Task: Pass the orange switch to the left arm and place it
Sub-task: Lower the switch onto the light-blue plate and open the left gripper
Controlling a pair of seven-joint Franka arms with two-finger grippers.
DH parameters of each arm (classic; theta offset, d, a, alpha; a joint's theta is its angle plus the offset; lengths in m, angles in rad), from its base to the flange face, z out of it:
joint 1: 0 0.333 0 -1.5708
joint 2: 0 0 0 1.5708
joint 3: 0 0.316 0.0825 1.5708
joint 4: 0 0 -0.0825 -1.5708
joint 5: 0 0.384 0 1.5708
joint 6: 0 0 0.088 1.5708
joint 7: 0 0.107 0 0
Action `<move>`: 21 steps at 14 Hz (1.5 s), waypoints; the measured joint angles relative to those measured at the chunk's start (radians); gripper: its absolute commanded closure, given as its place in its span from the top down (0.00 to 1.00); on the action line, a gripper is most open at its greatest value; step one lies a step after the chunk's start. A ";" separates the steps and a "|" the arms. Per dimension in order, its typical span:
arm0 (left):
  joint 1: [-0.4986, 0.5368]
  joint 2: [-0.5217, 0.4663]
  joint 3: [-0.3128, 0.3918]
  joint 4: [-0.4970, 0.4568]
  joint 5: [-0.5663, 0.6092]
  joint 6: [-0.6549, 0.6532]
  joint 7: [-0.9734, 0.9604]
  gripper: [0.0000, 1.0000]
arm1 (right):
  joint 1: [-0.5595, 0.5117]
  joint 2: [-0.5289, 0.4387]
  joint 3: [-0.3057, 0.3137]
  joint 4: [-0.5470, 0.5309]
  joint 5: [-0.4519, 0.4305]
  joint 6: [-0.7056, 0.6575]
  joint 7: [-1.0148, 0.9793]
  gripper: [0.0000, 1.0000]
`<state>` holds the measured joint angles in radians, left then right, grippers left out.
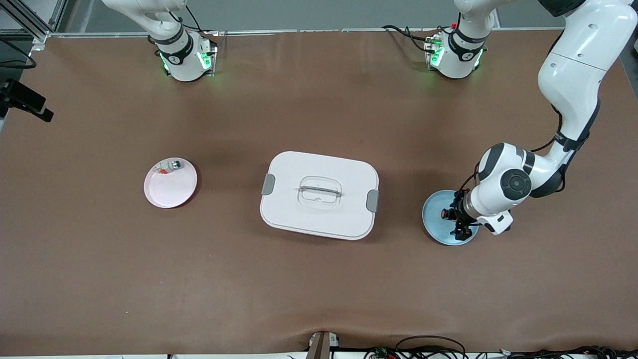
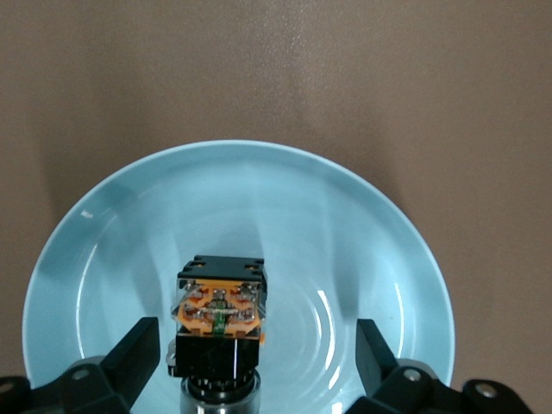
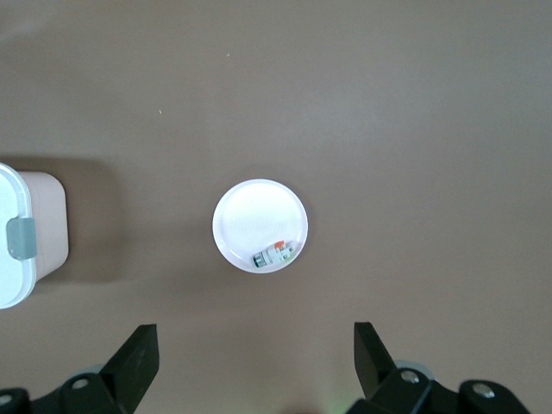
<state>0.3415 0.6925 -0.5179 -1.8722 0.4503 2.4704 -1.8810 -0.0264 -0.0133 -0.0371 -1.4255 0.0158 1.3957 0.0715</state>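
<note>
The orange switch lies on a blue plate toward the left arm's end of the table. In the left wrist view the switch is a stubby black body with an orange end and a metal collar. My left gripper is low over the blue plate and open, one finger at each side of the switch with gaps. My right gripper is open and empty, high over the table. The white box with grey clips stands at the table's middle, between the two plates.
A pink plate toward the right arm's end holds a pale grey-white part with an orange-red end. The right wrist view shows that plate, the part and a corner of the box.
</note>
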 measured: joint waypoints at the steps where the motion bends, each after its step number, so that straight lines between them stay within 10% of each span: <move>1: 0.000 0.002 0.000 0.000 0.000 0.000 0.000 1.00 | 0.000 0.003 0.000 0.010 0.000 -0.011 0.000 1.00; 21: -0.076 -0.166 0.095 -0.152 -0.142 0.112 0.445 1.00 | 0.000 0.015 -0.003 0.024 0.018 -0.052 0.005 1.00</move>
<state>0.2654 0.5263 -0.4233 -2.0246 0.3082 2.5821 -1.4362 -0.0267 0.0019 -0.0400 -1.4014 0.0341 1.3439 0.0761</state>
